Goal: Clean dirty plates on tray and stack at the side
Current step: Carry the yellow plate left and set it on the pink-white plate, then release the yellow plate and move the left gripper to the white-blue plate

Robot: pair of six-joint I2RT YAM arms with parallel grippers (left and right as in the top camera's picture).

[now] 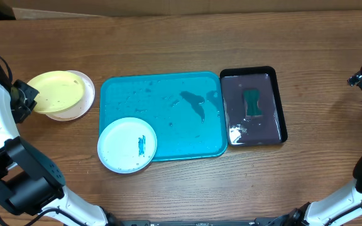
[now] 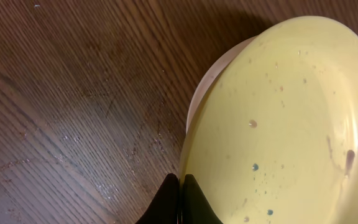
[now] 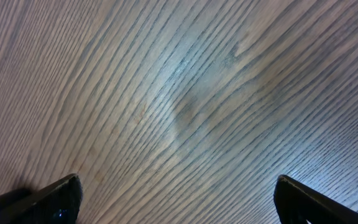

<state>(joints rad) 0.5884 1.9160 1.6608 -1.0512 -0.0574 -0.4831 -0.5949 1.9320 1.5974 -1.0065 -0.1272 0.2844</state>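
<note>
Left gripper (image 2: 180,182): fingers pressed together at the bottom centre of the wrist view, pinching the rim of the yellow-green plate (image 2: 278,124); in the overhead view it sits at the left edge of the frame.
Yellow-green plate: reaches up and right from the fingers, tilted, lying over the white plate (image 1: 79,108); droplets and small specks dot its face.
White plate: upper left of the overhead view, on bare table (image 1: 181,41), just left of the tray (image 1: 168,85) and not touching it.
Pale blue plate (image 1: 123,145): lower left corner of the tray, its edge overhanging the rim; a short teal smear marks its right half.
Tray: centre of the overhead view, wet, with a dark streak in its upper right part.
Black tray (image 1: 279,103): against the tray's right side, a green sponge (image 1: 251,102) lying in it.
Right gripper (image 3: 178,183): fingers spread wide at the two lower corners of its wrist view, only wood grain between them, well apart from every plate.
Hard to make out: the white plate is mostly covered; the wrist view shows only a sliver, and the frame edges cut off the yellow-green plate.
</note>
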